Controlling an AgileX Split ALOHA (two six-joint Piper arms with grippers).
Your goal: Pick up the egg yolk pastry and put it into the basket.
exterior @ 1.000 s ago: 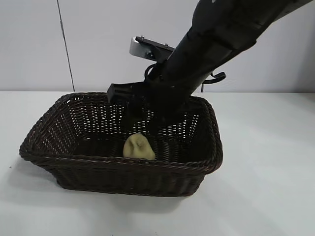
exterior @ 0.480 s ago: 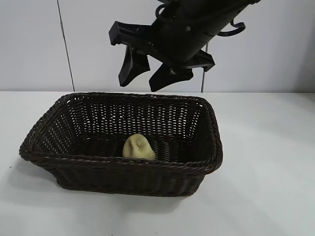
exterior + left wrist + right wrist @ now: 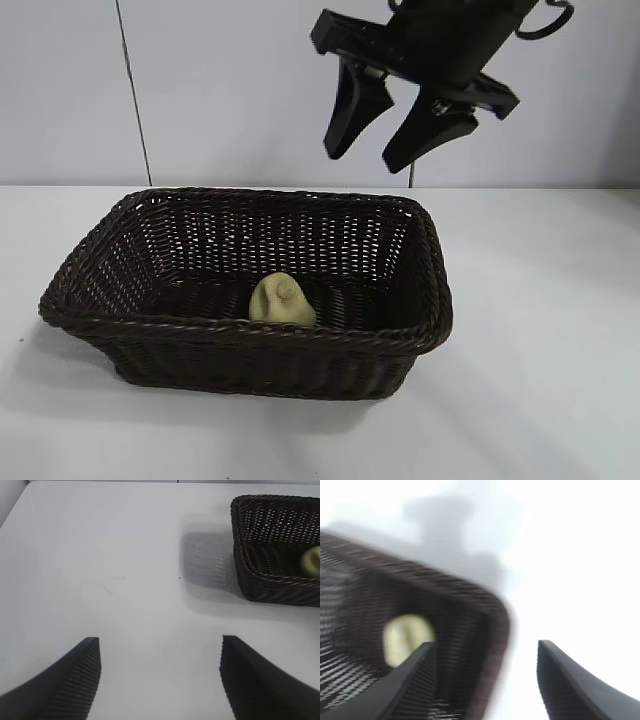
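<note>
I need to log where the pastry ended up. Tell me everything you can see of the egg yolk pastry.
The egg yolk pastry is a small, pale yellow, matte, rounded bun with a little raised knob on top. It looks whole. It rests on the floor of the dark woven basket, toward the near wall and about midway along it; whether it touches that wall I cannot tell. Nothing holds it: the right claw hangs open well above the basket, empty.

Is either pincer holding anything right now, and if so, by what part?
Nothing is held. The right pincer hangs open above the basket; the egg yolk pastry lies inside. The left pincer is open, empty.
</note>
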